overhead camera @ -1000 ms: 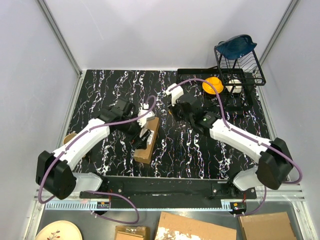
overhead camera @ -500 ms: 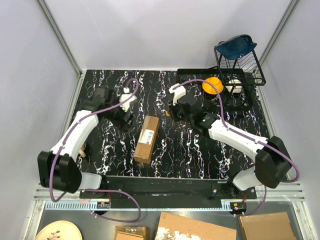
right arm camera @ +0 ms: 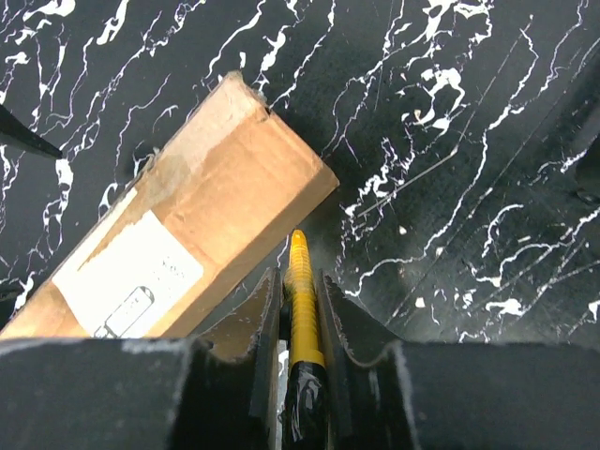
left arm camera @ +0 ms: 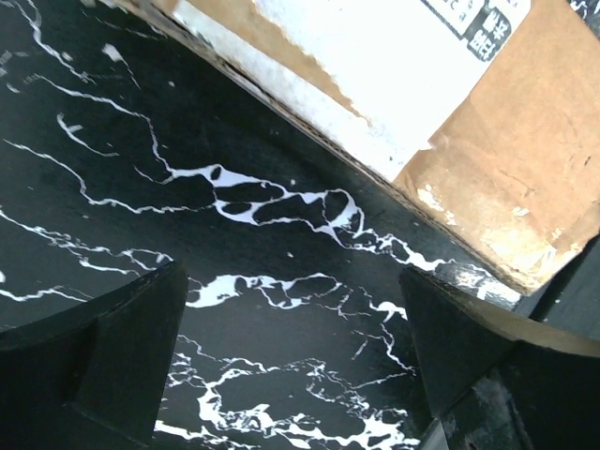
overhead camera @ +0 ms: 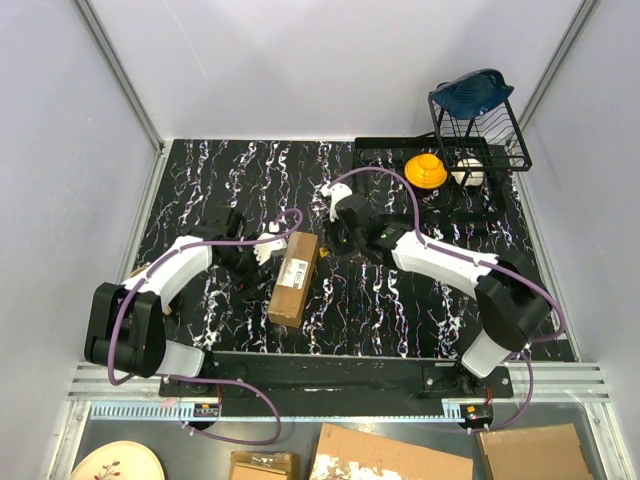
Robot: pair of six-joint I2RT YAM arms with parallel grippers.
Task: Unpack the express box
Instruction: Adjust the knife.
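The express box (overhead camera: pixel 295 277), a small oblong brown carton with a white label, lies on the black marbled table (overhead camera: pixel 200 180), its long axis running near to far. My left gripper (overhead camera: pixel 263 250) sits low beside the box's left side, open and empty. In the left wrist view its fingers (left arm camera: pixel 94 356) frame bare table and the box (left arm camera: pixel 506 141) fills the upper right. My right gripper (overhead camera: pixel 335 240) is at the box's far right corner, shut on a yellow-and-black utility knife (right arm camera: pixel 300 291). The knife's tip lies next to the box (right arm camera: pixel 187 225) end.
A black wire dish rack (overhead camera: pixel 485 125) stands at the back right with a blue item (overhead camera: pixel 472 90) on top, and a yellow object (overhead camera: pixel 425 170) and a white cup (overhead camera: pixel 467 172) beside it. Flat cardboard pieces (overhead camera: pixel 390 455) and a plate (overhead camera: pixel 115 462) lie below the table's near edge.
My left gripper came off the box, swung out to the left rear, then came back low beside the box's left side. The right gripper moved left to the box's far end with the knife.
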